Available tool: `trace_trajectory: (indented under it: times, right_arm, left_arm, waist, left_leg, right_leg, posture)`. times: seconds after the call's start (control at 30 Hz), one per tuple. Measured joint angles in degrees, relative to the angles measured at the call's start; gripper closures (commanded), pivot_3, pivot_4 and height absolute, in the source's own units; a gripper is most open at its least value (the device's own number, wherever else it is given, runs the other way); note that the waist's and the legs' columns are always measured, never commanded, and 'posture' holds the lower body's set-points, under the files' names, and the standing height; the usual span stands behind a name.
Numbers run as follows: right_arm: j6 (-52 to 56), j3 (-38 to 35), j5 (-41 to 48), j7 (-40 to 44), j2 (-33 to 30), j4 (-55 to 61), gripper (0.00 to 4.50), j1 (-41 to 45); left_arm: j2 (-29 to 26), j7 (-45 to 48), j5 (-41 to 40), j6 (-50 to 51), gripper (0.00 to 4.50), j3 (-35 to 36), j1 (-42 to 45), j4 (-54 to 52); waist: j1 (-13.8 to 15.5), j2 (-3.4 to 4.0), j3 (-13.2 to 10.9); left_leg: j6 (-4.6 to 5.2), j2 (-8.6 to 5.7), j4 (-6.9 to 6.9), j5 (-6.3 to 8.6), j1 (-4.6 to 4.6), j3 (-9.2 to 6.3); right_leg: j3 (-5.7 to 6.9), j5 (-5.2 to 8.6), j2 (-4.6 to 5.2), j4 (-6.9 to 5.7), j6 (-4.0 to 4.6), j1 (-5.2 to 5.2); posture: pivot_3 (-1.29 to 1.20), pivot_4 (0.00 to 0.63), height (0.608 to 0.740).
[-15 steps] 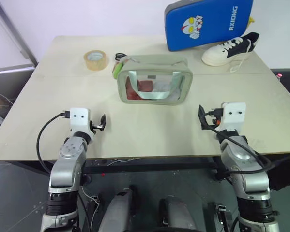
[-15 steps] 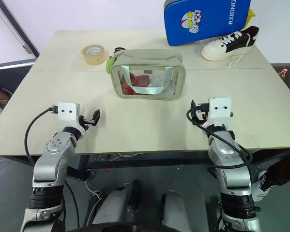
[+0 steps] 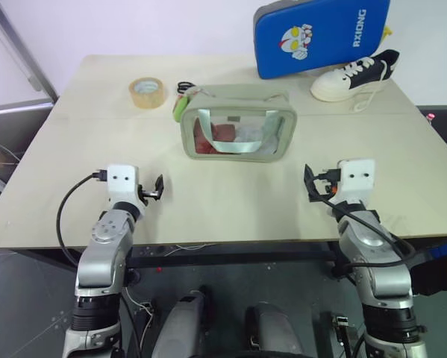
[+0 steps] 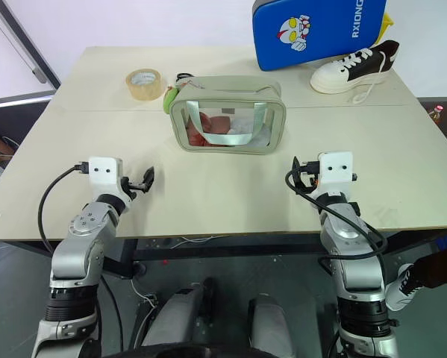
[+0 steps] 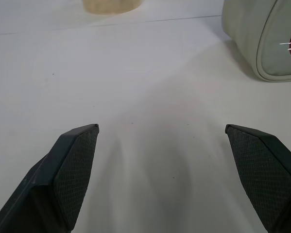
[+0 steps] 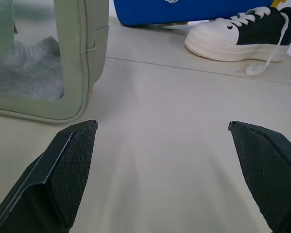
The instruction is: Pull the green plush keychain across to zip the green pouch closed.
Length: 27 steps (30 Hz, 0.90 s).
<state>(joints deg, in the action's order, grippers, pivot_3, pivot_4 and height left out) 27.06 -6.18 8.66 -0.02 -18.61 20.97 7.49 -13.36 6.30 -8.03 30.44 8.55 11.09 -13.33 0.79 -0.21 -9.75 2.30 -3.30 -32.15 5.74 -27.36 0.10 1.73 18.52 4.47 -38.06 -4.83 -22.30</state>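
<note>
The left tool (image 3: 160,187) is spread wide over bare desk (image 3: 51,186) near the front edge. The green plush keychain (image 3: 178,109) hangs at the left end of the green pouch (image 3: 238,123), mid-desk, with open room around. The right tool (image 3: 310,181), also spread, has shifted slightly leftward.

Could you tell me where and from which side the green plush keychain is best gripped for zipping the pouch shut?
Probably grip the green plush keychain across its soft narrow body. It hangs at the green pouch's top left corner, so the open left gripper looks best placed, coming from the pouch's left, clear of the tape roll.
</note>
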Motion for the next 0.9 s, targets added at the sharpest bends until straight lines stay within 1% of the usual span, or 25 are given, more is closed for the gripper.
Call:
trace_trajectory:
  times: [0.5,0.57,0.67,0.73,0.8,0.87,0.9]
  right_arm:
    - [-0.48,-1.09,-1.14,1.73,1.17,-0.74,0.0,-0.07]
    - [0.66,-1.18,-0.29,4.16,-0.39,-0.29,0.0,0.03]
    - [6.39,-2.81,4.92,12.25,-8.04,-0.01,0.0,5.2]
    - [9.84,-4.48,9.37,19.89,-15.32,0.13,0.0,11.66]
    - [12.34,-3.95,13.1,27.47,-20.79,-1.06,0.0,18.01]
    - [14.36,-1.53,15.86,35.34,-24.34,-4.95,0.0,26.55]
    - [15.17,-0.13,16.93,38.59,-25.0,-7.07,0.0,30.44]
  left_arm:
    - [-0.79,1.98,-0.02,-0.63,0.05,0.53,0.16,0.25]
    - [-2.81,4.11,-0.73,-0.04,0.05,0.37,0.73,0.26]
    - [-9.79,10.76,-4.99,3.9,0.05,1.76,6.69,1.13]
    - [-15.73,17.1,-8.39,6.06,0.05,2.83,12.54,1.5]
    - [-20.43,23.58,-11.99,8.89,0.05,2.8,17.55,3.12]
    - [-24.84,31.0,-16.62,13.64,0.05,2.04,23.84,6.09]
    - [-26.55,34.37,-18.83,16.02,0.05,1.63,26.73,7.05]
  waist:
    - [0.02,0.0,0.0]
    - [0.02,0.0,0.0]
    - [-0.06,0.02,-0.06]
    - [-0.1,0.03,-0.04]
    - [-0.13,0.01,-0.06]
    - [-0.26,-0.01,-0.07]
    - [-0.41,-0.02,-0.08]
  left_leg:
    - [-0.01,0.0,-0.03,-0.01,0.01,0.0]
    - [-0.01,0.0,-0.03,-0.01,0.01,0.0]
    - [-0.01,0.0,-0.08,-0.01,0.0,0.0]
    - [-0.01,0.0,-0.07,-0.01,0.06,0.0]
    - [-0.01,0.01,-0.07,-0.01,0.04,0.0]
    - [0.0,0.02,-0.04,-0.02,-0.01,0.0]
    - [0.0,0.02,-0.04,-0.02,-0.04,0.0]
  right_leg:
    - [0.0,-0.01,-0.01,-0.02,-0.02,0.02]
    - [0.0,-0.01,-0.01,-0.04,-0.01,0.01]
    - [0.04,-0.01,-0.02,-0.08,0.16,-0.02]
    - [0.05,0.0,0.0,-0.01,0.17,0.05]
    - [0.05,0.01,0.0,0.05,0.17,0.05]
    - [0.04,0.01,0.0,0.1,0.16,0.03]
    - [0.04,0.01,0.02,0.11,0.15,0.02]
  posture:
    - [0.0,0.15,0.74]
    - [0.0,0.15,0.74]
    - [0.0,0.15,0.74]
    - [0.0,0.15,0.74]
    - [0.0,0.15,0.74]
    - [0.0,0.15,0.74]
    - [0.0,0.15,0.74]
